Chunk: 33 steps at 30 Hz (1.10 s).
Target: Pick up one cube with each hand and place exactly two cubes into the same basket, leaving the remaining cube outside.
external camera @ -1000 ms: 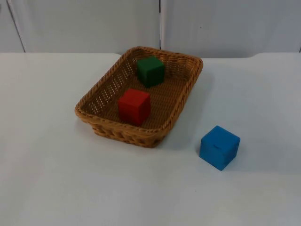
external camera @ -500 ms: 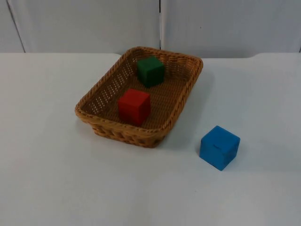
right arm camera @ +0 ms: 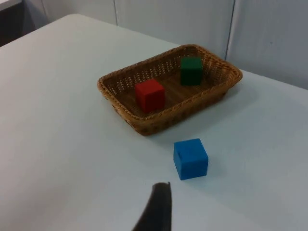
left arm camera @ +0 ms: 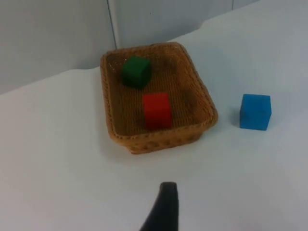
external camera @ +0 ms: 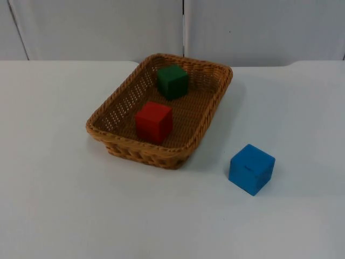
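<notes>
A woven wicker basket (external camera: 105,135) stands at the middle of the white table. Inside it a green cube (external camera: 172,81) sits at the far end and a red cube (external camera: 153,122) at the near end, apart from each other. A blue cube (external camera: 251,168) rests on the table outside the basket, to its near right. The same layout appears in the left wrist view: basket (left arm camera: 115,130), green cube (left arm camera: 135,71), red cube (left arm camera: 157,110), blue cube (left arm camera: 255,111). My left gripper (left arm camera: 163,208) hangs well back from the basket. My right gripper (right arm camera: 156,204) hovers short of the blue cube (right arm camera: 191,158), holding nothing.
Grey partition panels (external camera: 183,27) close off the table's far edge. Bare white table top (external camera: 108,216) lies on all sides of the basket.
</notes>
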### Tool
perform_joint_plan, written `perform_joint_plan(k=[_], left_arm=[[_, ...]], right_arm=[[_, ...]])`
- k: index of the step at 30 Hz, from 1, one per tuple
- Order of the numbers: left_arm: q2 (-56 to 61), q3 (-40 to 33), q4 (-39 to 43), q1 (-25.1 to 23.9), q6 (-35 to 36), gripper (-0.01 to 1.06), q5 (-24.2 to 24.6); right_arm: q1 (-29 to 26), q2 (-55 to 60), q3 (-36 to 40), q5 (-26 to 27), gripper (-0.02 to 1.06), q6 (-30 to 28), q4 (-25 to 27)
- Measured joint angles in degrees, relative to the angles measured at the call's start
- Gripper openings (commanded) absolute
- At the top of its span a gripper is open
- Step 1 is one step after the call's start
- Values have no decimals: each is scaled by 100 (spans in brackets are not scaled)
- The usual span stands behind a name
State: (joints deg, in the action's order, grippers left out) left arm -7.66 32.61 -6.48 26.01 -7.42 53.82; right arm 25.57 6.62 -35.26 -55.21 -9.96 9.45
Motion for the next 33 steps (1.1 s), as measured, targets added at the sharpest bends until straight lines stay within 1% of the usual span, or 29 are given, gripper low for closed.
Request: perform_joint_plan(k=[4, 5, 9, 15, 22, 29, 33], left_arm=[[394, 0, 135, 0, 146, 77, 427], [394, 0, 135, 0, 146, 77, 427], [717, -23, 334, 0, 285, 77, 733], [746, -325, 498, 0, 558, 77, 864], [746, -401, 606, 0, 592, 77, 850], [746, -401, 648, 0, 592, 77, 840], [746, -401, 648, 0, 592, 77, 840]], right_arm=[[0, -342, 0, -219, 76, 44, -16], [0, -342, 0, -219, 76, 44, -16], [0, -609, 111, -245, 76, 158, -78], [0, -638, 402, -369, 76, 315, -147], [0, -638, 425, -382, 76, 365, -147], [0, -638, 515, -645, 76, 332, -318], [0, -638, 515, -655, 76, 332, -342]])
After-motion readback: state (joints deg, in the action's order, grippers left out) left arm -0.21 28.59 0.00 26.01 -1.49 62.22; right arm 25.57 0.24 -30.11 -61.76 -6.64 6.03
